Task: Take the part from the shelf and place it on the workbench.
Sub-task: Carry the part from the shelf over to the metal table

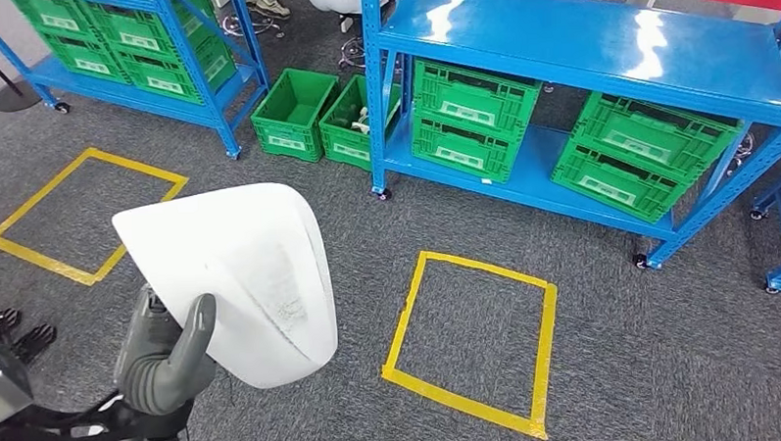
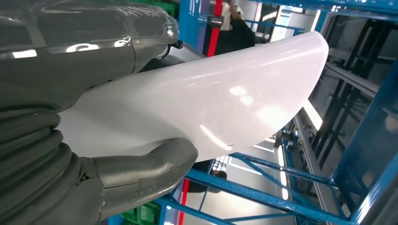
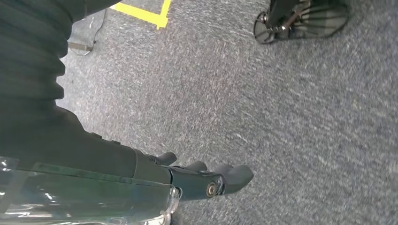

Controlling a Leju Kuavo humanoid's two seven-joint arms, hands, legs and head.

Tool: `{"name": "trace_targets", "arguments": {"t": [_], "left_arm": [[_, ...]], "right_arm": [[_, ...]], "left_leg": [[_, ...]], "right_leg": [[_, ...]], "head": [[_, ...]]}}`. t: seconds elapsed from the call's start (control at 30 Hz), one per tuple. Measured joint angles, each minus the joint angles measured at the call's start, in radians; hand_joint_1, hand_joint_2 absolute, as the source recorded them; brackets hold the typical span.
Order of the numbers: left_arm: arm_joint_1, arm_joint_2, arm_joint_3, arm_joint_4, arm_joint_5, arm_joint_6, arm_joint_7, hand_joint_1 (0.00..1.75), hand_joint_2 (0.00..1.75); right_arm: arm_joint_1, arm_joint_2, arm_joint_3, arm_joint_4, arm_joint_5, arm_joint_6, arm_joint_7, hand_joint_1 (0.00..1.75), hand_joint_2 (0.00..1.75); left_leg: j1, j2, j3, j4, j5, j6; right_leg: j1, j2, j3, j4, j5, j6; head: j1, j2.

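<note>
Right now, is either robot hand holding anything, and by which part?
The left robot hand grips the white curved plastic shell part at its lower edge, thumb across its face. The right robot hand holds nothing.

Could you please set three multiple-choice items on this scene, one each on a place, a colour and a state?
1. Where is the white part?
A. on the blue shelf
B. in the left hand
C. on the carpet

2. What colour is the tape square on the carpet?
A. yellow
B. red
C. white

3. What does the right hand hold?
A. a green crate
B. the white part
C. nothing

Answers:
1 B: in the head view the left hand grips the part's lower edge, above the floor.
2 A: its outline is yellow on the grey carpet.
3 C: in the right wrist view it hangs over bare carpet with nothing in it.
</note>
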Motion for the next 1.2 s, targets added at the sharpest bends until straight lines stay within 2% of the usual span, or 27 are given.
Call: {"name": "trace_targets", "arguments": {"t": [0.03,0.1,0.13,0.2,0.27,0.33,0.37,0.43,0.47,0.5,0.53,0.57,0.63,0.67,0.7,0.73,0.77,0.8,0.87,0.93,0.97,1.0,1.03,1.07,1.13,1.17,1.2], "left_arm": [[0.000,0.000,0.000,0.000,0.000,0.001,0.000,1.75,1.75],[0.000,0.000,0.000,0.001,0.000,0.002,0.000,1.75,1.75],[0.001,0.000,0.000,0.001,0.000,0.002,0.000,1.75,1.75],[0.001,0.000,0.000,0.001,0.000,0.003,0.000,1.75,1.75],[0.002,0.000,0.000,0.001,0.000,0.004,0.000,1.75,1.75],[0.002,0.001,0.000,0.001,0.000,0.004,0.000,1.75,1.75],[0.002,0.001,0.000,0.001,0.000,0.004,0.000,1.75,1.75],[0.002,0.001,0.000,0.001,0.000,0.004,0.000,1.75,1.75],[0.002,0.001,0.000,0.001,0.000,0.004,0.000,1.75,1.75],[0.002,0.001,0.000,0.002,0.000,0.004,0.000,1.75,1.75],[0.002,0.001,0.000,0.002,0.000,0.004,0.000,1.75,1.75],[0.002,0.001,0.000,0.002,0.000,0.004,0.000,1.75,1.75],[0.002,0.001,0.000,0.002,0.000,0.004,0.000,1.75,1.75],[0.002,0.001,0.000,0.002,0.000,0.004,0.000,1.75,1.75],[0.002,0.001,0.000,0.002,0.000,0.004,0.000,1.75,1.75],[0.002,0.001,0.000,0.002,0.000,0.005,0.000,1.75,1.75],[0.003,0.001,0.000,0.002,0.000,0.005,0.000,1.75,1.75],[0.003,0.001,0.000,0.002,0.000,0.005,0.000,1.75,1.75],[0.003,0.001,0.000,0.001,0.000,0.005,-0.001,1.75,1.75],[0.002,0.001,0.000,0.002,0.000,0.006,-0.001,1.75,1.75],[0.003,0.000,0.000,0.003,0.000,0.006,-0.001,1.75,1.75],[0.003,0.000,0.000,0.004,0.000,0.007,-0.001,1.75,1.75],[0.004,0.000,0.000,0.005,0.001,0.007,-0.001,1.75,1.75],[0.004,0.000,0.000,0.005,0.001,0.008,-0.002,1.75,1.75],[0.004,0.000,0.000,0.005,0.001,0.010,-0.002,1.75,1.75],[0.004,0.000,0.000,0.004,0.001,0.011,-0.002,1.75,1.75],[0.004,0.000,0.000,0.004,0.001,0.012,-0.003,1.75,1.75]], "right_arm": [[0.000,0.001,0.000,0.000,0.000,0.000,0.000,0.00,1.75],[-0.001,0.003,0.000,0.000,0.000,0.001,0.000,0.00,1.75],[-0.002,0.003,0.000,0.000,0.000,0.001,0.000,0.00,1.75],[-0.004,0.003,0.000,0.000,0.000,0.001,0.000,0.00,1.75],[-0.005,0.003,0.001,0.000,0.000,0.001,0.000,0.00,1.75],[-0.004,0.005,0.001,0.000,0.000,0.002,0.000,0.00,1.75],[-0.003,0.006,0.001,0.000,0.000,0.002,0.000,0.00,1.75],[0.000,0.007,0.001,0.000,0.000,0.002,0.000,0.00,1.75],[0.001,0.007,0.001,0.000,0.000,0.002,0.001,0.00,1.75],[0.003,0.007,0.001,0.000,0.000,0.002,0.001,0.00,1.75],[0.004,0.007,0.001,0.000,0.000,0.002,0.001,0.00,1.75],[0.004,0.007,0.001,0.000,0.000,0.002,0.001,0.00,1.75],[0.003,0.005,0.001,0.000,0.000,0.002,0.001,0.00,1.75],[0.003,0.004,0.002,0.000,0.000,0.001,0.001,0.00,1.75],[0.002,0.003,0.002,0.000,0.000,0.001,0.001,0.00,1.75],[0.002,0.001,0.003,0.000,0.000,0.001,0.001,0.00,1.75],[0.001,0.001,0.004,0.000,0.000,0.000,0.001,0.00,1.75],[0.000,0.000,0.006,0.000,0.000,0.000,0.001,0.00,1.75],[-0.003,0.000,0.007,0.000,0.000,0.000,0.001,0.00,1.75],[-0.002,0.000,0.008,0.000,0.000,0.000,0.001,0.00,1.75],[0.000,0.000,0.008,0.000,0.000,0.000,0.001,0.00,1.75],[0.001,-0.001,0.008,0.000,0.000,0.000,0.002,0.00,1.75],[0.002,-0.001,0.008,0.000,0.000,0.000,0.005,0.00,1.75],[0.001,-0.001,0.008,0.000,0.000,0.001,0.008,0.00,1.75],[0.000,-0.001,0.009,0.000,0.000,0.001,0.016,0.00,1.75],[-0.001,-0.001,0.010,0.000,0.000,0.001,0.019,0.00,1.75],[-0.002,-0.001,0.011,0.000,0.000,0.001,0.021,0.00,1.75]], "left_leg": [[0.003,0.002,0.006,-0.009,0.017,-0.004],[0.007,0.017,0.067,-0.118,0.077,-0.010],[0.006,0.030,0.100,-0.174,0.096,-0.008],[0.003,0.045,0.129,-0.229,0.103,0.008],[0.000,0.038,0.127,-0.230,0.104,0.027],[0.001,0.028,0.126,-0.232,0.107,0.038],[0.003,0.023,0.125,-0.233,0.109,0.043],[0.003,0.011,0.122,-0.233,0.112,0.048],[0.002,0.004,0.120,-0.232,0.113,0.050],[0.001,-0.004,0.119,-0.232,0.114,0.051],[0.000,-0.013,0.119,-0.232,0.114,0.051],[-0.001,-0.023,0.120,-0.232,0.114,0.051],[-0.004,-0.041,0.122,-0.232,0.115,0.050],[-0.004,-0.050,0.121,-0.231,0.117,0.048],[-0.002,-0.058,0.118,-0.231,0.119,0.043],[0.000,-0.066,0.113,-0.231,0.123,0.037],[0.002,-0.074,0.109,-0.233,0.127,0.030],[0.003,-0.070,0.106,-0.234,0.128,0.025],[0.000,-0.033,0.091,-0.207,0.103,0.016],[0.000,0.001,0.044,-0.105,0.041,0.008],[0.002,0.003,0.014,-0.041,0.013,0.004],[0.004,0.002,-0.008,0.005,0.000,0.000],[0.004,0.002,-0.014,0.021,0.004,-0.002],[0.005,0.004,0.001,-0.005,0.027,-0.004],[0.003,0.025,0.071,-0.126,0.085,-0.002],[0.001,0.036,0.101,-0.182,0.102,0.003],[-0.001,0.046,0.119,-0.215,0.107,0.010]], "right_leg": [[-0.001,-0.006,-0.002,0.005,-0.002,0.003],[-0.004,-0.015,-0.004,0.019,-0.011,0.012],[-0.004,-0.017,-0.005,0.027,-0.017,0.018],[-0.001,-0.021,-0.008,0.039,-0.025,0.030],[-0.001,-0.024,-0.009,0.042,-0.026,0.038],[-0.004,-0.017,-0.015,0.060,-0.045,0.048],[-0.006,-0.009,-0.028,0.095,-0.071,0.053],[-0.008,0.005,-0.079,0.218,-0.142,0.060],[-0.008,0.008,-0.106,0.281,-0.168,0.061],[-0.008,0.009,-0.123,0.321,-0.177,0.060],[-0.008,0.011,-0.124,0.324,-0.164,0.057],[-0.008,0.014,-0.108,0.288,-0.133,0.051],[-0.006,0.037,-0.050,0.156,-0.058,0.032],[-0.004,0.050,-0.027,0.101,-0.036,0.024],[-0.002,0.059,-0.013,0.068,-0.027,0.018],[0.000,0.062,-0.009,0.055,-0.031,0.014],[0.001,0.057,-0.007,0.046,-0.030,0.013],[-0.001,0.050,-0.004,0.037,-0.027,0.013],[-0.005,0.037,0.002,0.018,-0.017,0.011],[-0.006,0.023,0.002,0.013,-0.011,0.009],[-0.005,0.016,0.000,0.014,-0.011,0.008],[-0.005,0.008,-0.003,0.017,-0.012,0.008],[-0.004,0.001,-0.005,0.020,-0.013,0.008],[-0.005,-0.005,-0.006,0.023,-0.014,0.009],[-0.004,-0.013,-0.007,0.033,-0.021,0.016],[-0.002,-0.016,-0.008,0.040,-0.026,0.021],[0.000,-0.019,-0.009,0.044,-0.029,0.025]], "head": [[0.000,0.000],[-0.001,0.000],[-0.002,0.000],[-0.002,0.000],[0.000,0.000],[0.002,0.000],[0.003,0.000],[0.006,0.000],[0.007,0.000],[0.007,0.000],[0.007,0.000],[0.007,0.000],[0.007,0.000],[0.007,0.000],[0.007,0.000],[0.007,0.000],[0.009,0.000],[0.010,0.000],[0.008,0.000],[0.002,0.000],[0.000,0.000],[-0.001,0.000],[-0.001,0.000],[-0.002,0.000],[-0.003,0.000],[-0.004,0.000],[-0.003,0.000]]}}
